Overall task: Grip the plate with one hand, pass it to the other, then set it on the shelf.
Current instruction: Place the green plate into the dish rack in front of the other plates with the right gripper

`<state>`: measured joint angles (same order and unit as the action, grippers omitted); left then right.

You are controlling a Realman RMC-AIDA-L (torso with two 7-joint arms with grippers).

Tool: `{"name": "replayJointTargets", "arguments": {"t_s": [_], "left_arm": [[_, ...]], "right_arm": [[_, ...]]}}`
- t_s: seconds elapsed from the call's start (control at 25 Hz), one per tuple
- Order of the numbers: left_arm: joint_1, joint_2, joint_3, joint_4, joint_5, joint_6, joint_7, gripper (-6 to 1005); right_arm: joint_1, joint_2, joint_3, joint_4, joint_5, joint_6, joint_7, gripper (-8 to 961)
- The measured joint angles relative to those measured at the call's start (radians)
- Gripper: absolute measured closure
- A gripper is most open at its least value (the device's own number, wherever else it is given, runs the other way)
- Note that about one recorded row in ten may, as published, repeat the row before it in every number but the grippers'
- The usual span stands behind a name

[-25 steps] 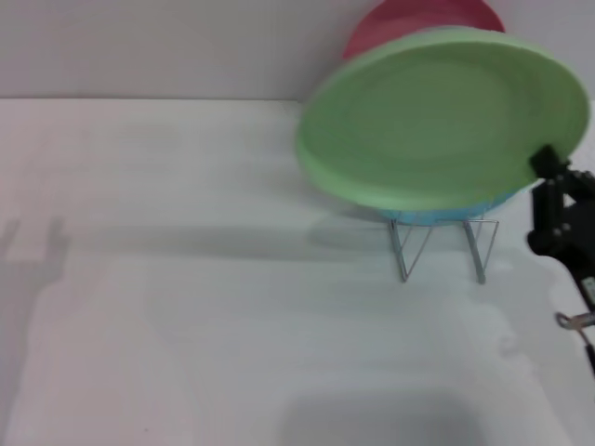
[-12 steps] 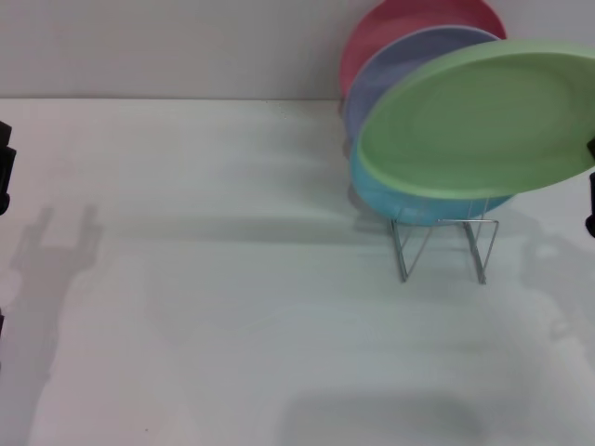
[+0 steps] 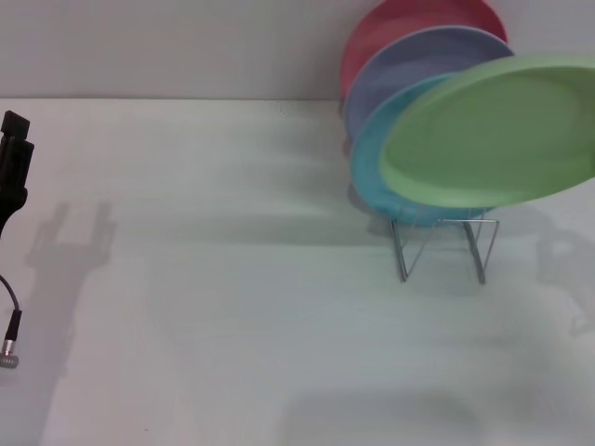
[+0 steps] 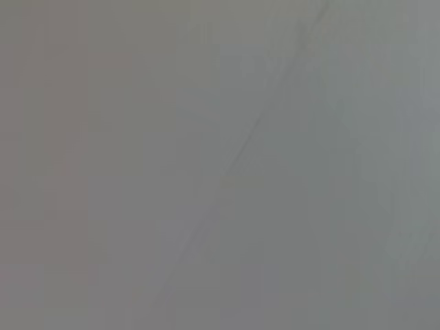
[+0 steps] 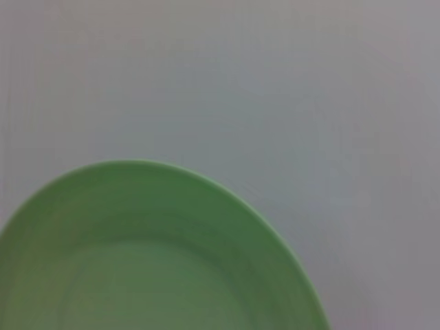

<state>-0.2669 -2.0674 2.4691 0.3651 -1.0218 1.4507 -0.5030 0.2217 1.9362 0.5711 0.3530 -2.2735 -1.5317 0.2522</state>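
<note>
Shelf (image 3: 442,243): a thin silver wire rack on the white table (image 3: 232,307), at the far right near the wall; its bare legs show under the plates.
In the shelf: three plates stand on edge one behind another, a turquoise-blue plate (image 3: 370,172) in front, a lavender plate (image 3: 409,65) behind it and a red plate (image 3: 390,23) at the back.
Plate (image 3: 493,130): the light green one is in the air in front of the turquoise-blue plate and above the rack, tilted, its shallow hollow facing up and toward the camera; its right part runs off the head view's edge.
Material and shape: round, matte, smooth plastic with a low raised rim; the right wrist view shows the same green rim (image 5: 206,189) curving against a plain grey background.
Right gripper: not in view; what holds the plate cannot be seen.
Left gripper (image 3: 13,163): black, at the left edge of the head view, above the table and well apart from the plates; whether its fingers are spread or pressed together cannot be told.
Left wrist view: only blurred grey.
Change: half a second ago the green plate was slightly further left, covering more of the turquoise-blue plate; the left gripper has come further into view, and the dark piece at the right edge is gone.
</note>
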Motion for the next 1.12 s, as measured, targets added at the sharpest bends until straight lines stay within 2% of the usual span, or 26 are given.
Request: {"name": "replayJointTargets", "arguments": {"t_s": [0.12,0.16,0.2,0.56,0.88,1.12], "left_arm": [[0.000,-0.001,0.001,0.010,0.000,-0.002,0.001,268],[0.000,-0.002,0.001,0.011,0.000,-0.002,0.001,267],[0.000,-0.002,0.001,0.012,0.000,-0.002,0.001,266],[0.000,-0.002,0.002,0.025,0.007,-0.002,0.001,254],[0.000,0.000,-0.003,0.025,0.027,-0.001,0.001,243],[-0.001,0.002,-0.002,0.025,0.027,0.001,0.001,235]], "right_arm": [[0.011,0.021,-0.001,-0.062,0.000,-0.014,0.022,933],[0.021,0.036,-0.002,-0.104,0.000,-0.027,0.039,933],[0.021,0.036,-0.002,-0.104,0.000,-0.027,0.039,933],[0.067,0.117,0.005,-0.306,0.007,-0.075,0.096,932],[0.086,0.136,0.007,-0.335,0.009,-0.050,0.097,932],[0.088,0.141,0.007,-0.333,0.010,0.005,0.095,932]]}}
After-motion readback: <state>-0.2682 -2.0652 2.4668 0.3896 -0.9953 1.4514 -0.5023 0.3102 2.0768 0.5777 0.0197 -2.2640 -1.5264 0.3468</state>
